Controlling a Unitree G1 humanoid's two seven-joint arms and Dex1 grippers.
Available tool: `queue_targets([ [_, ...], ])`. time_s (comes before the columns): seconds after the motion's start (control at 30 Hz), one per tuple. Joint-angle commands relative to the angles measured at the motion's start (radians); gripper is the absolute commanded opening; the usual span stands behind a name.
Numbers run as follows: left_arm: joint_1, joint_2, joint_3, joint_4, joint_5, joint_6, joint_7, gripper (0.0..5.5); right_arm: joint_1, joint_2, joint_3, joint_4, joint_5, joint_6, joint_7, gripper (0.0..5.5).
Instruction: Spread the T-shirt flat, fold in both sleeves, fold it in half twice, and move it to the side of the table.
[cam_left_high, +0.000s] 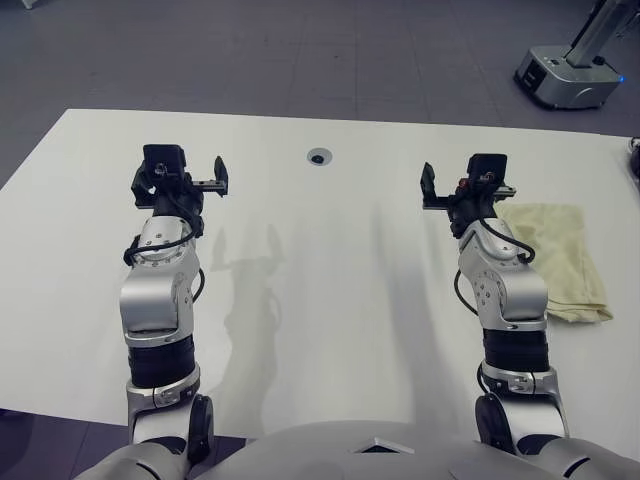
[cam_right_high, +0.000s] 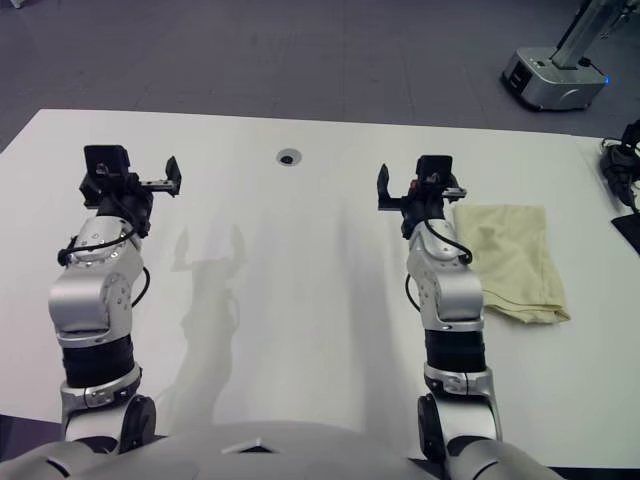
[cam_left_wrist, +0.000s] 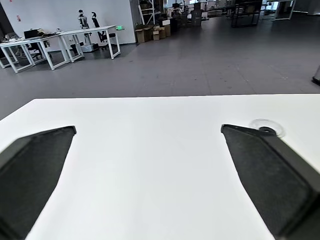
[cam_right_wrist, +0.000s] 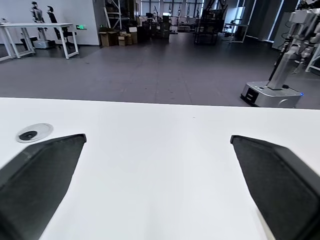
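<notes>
The folded shirt (cam_left_high: 556, 262) lies at 3 o'clock on the counter (cam_left_high: 320, 300), near its right edge, so the job looks finished. The left claw (cam_left_wrist: 148, 128) and right claw (cam_right_wrist: 158, 136) hover spread and empty, probably because nothing needs gripping.

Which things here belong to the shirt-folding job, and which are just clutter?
Job:
- folded T-shirt, right side of the table
- left gripper and right gripper, both open, empty

Lying about:
- cable grommet in the tabletop
- wheeled robot base on the floor beyond
- black cables at the right edge
</notes>
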Motion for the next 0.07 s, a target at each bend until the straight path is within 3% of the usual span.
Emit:
queue_targets([
  [0.03,-0.019,0.018,0.003,0.012,0.014,-0.002,-0.007,5.4,0.009,-0.004,-0.002,0.003,-0.04,0.002,0.006,5.37],
  [0.07,-0.022,0.02,0.006,0.012,0.014,0.0,-0.007,5.4,0.006,-0.003,-0.001,0.006,-0.046,0.002,0.01,5.37],
])
